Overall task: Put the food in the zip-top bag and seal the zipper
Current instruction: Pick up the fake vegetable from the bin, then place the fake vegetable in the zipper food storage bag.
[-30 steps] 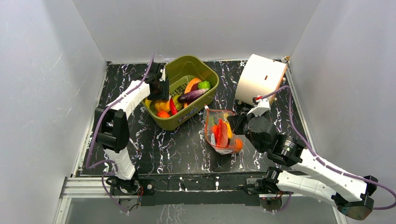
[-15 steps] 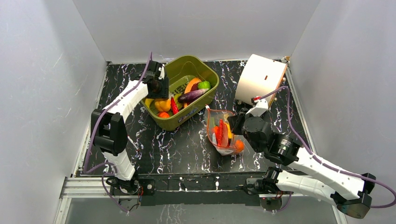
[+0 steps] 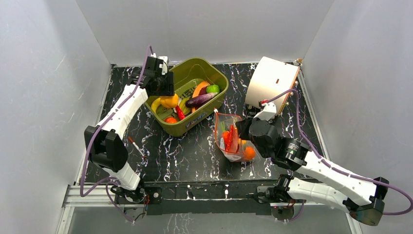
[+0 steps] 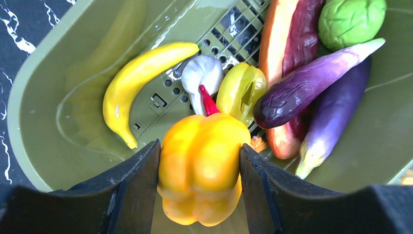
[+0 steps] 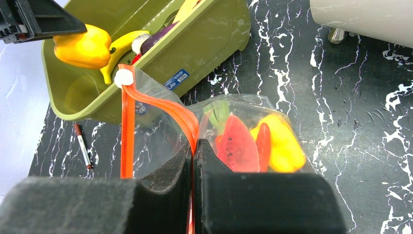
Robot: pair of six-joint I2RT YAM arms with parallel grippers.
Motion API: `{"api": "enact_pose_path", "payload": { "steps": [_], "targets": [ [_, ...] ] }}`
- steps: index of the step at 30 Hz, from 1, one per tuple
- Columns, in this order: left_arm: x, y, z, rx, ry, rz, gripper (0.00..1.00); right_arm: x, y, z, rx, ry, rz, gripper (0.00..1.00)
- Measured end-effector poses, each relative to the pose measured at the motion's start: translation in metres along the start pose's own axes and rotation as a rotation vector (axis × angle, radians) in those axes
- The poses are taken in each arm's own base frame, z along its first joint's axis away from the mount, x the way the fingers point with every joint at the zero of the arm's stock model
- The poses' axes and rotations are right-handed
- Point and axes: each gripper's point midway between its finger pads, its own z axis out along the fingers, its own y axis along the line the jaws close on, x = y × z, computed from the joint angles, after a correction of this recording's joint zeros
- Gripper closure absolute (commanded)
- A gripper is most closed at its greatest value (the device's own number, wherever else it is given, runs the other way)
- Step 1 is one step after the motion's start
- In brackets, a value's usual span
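Observation:
My left gripper [image 4: 199,165] is shut on a yellow pepper [image 4: 202,165] and holds it above the olive-green tub [image 3: 214,100]; the pepper also shows in the top view [image 3: 169,101] and the right wrist view [image 5: 84,46]. My right gripper [image 5: 194,151] is shut on the red-orange zipper strip [image 5: 163,105] of the clear zip-top bag [image 3: 233,141], holding its mouth open. Inside the bag lie a watermelon slice [image 5: 238,144], a red chilli [image 5: 263,139] and a yellow piece [image 5: 285,141]. An orange ball [image 3: 249,152] sits at the bag's bottom.
The tub holds a banana [image 4: 136,80], garlic [image 4: 202,78], purple aubergines [image 4: 311,85], a green piece [image 4: 350,19] and more. A white cylinder [image 3: 270,83] lies at the back right. A small pen [image 3: 136,146] lies on the black marbled table [image 3: 185,151] left of the middle.
My left gripper has risen out of the tub with the yellow pepper in it. The right arm stayed nearly still with the bag's rim.

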Motion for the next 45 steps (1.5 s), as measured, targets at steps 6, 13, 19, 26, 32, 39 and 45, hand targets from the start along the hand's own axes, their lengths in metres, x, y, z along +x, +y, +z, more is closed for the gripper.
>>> {"api": "enact_pose_path", "payload": {
  "steps": [6,13,19,26,32,39,45],
  "targets": [
    [-0.006,-0.003,-0.006,0.017,-0.009,0.008,0.88,0.000,0.002,0.002,0.002,0.001,0.012,1.00],
    [-0.010,-0.014,-0.024,0.082,-0.023,-0.005,0.90,0.002,0.006,0.006,0.001,0.010,0.016,1.00],
    [-0.023,-0.029,-0.063,0.175,-0.104,-0.027,0.90,0.005,0.012,0.009,-0.007,0.027,0.027,1.00],
    [-0.029,-0.055,-0.100,0.338,-0.153,-0.065,0.91,0.008,0.017,0.010,-0.019,0.042,0.041,1.00],
    [-0.029,-0.086,-0.133,0.538,-0.184,-0.113,0.91,0.011,0.023,0.012,-0.041,0.055,0.057,1.00],
    [-0.006,-0.113,-0.151,0.750,-0.144,-0.182,0.91,0.012,0.038,0.014,-0.074,0.086,0.067,1.00],
    [0.026,-0.136,-0.148,0.890,-0.051,-0.279,0.91,0.014,0.049,0.018,-0.102,0.103,0.087,1.00]
  ]
}}
